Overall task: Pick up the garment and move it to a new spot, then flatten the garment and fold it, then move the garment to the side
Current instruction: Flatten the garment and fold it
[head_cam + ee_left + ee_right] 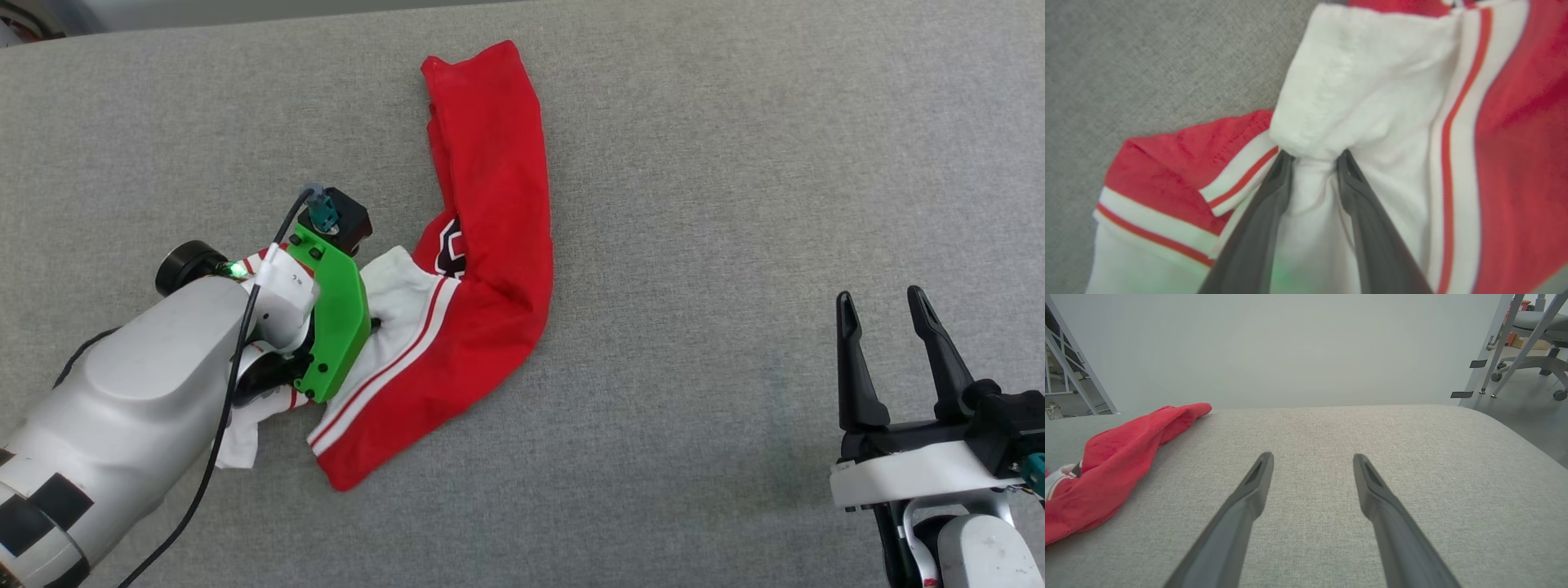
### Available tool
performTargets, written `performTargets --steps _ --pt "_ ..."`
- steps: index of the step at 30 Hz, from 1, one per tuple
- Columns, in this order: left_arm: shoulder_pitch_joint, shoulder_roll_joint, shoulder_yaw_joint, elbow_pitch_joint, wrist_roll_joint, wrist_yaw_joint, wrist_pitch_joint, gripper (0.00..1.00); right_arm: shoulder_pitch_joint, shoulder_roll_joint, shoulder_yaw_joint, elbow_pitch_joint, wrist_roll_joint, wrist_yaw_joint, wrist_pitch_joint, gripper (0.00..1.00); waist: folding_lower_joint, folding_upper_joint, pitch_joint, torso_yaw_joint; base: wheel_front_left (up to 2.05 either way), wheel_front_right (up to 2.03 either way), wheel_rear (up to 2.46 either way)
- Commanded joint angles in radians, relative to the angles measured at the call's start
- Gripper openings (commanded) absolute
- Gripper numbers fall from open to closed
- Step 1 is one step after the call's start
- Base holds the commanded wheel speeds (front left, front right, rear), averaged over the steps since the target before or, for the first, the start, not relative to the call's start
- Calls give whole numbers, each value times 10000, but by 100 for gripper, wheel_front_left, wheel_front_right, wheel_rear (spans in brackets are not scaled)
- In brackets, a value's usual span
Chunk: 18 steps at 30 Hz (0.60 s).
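Grey fabric-covered surface (735, 163) with a crumpled red-and-white garment (498, 147) on it

Bright even light, faint shadows, close-up blurred

The garment (490, 245) lies crumpled on the grey cloth surface (735, 163), not spread flat, drawn into a long curved band. Its red body runs from a far tip down and bends toward my left side. Part of a dark emblem with white shows in a fold at the bend. A white sleeve with red-and-white striped trim along its seam lies uppermost at the near end, and a ridge of that white cloth is gathered between the fingertips of my left gripper (1315, 159), puckered where both tips press into it. A second striped sleeve edge lies beside it, flat on the surface.
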Motion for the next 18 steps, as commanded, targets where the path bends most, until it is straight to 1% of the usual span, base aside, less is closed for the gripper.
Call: performTargets --steps 1,5,8,10,13,16,18 --pt "744 -189 -487 467 229 80 -91 0 -121 -12 -23 -17 21 19 -61 100 1 -1 -136 109 0 0 0" --pt "352 -6 -98 462 233 66 -1245 0 -55 -12 -44 -38 38 19 -61 100 1 -1 -370 242 0 0 0" --pt "-70 326 261 304 365 67 -2092 0 13 -12 -55 -45 67 19 -61 100 1 -1 -543 327 0 0 0" --pt "-329 560 545 161 433 161 -2576 0 68 -12 -69 -51 90 19 -61 100 1 -1 -631 377 0 0 0" --pt "-684 891 891 -77 674 507 -3251 0 105 -12 -60 -53 128 19 -61 100 1 -1 -687 412 0 0 0" --pt "-1014 1146 1182 -421 1093 1101 -4002 0 77 -12 -47 -74 196 19 -61 100 1 -1 -684 396 0 0 0" --pt "-1144 1183 1266 -639 1430 1528 -4448 0 21 -12 -55 -92 244 19 -61 100 1 -1 -637 359 0 0 0"
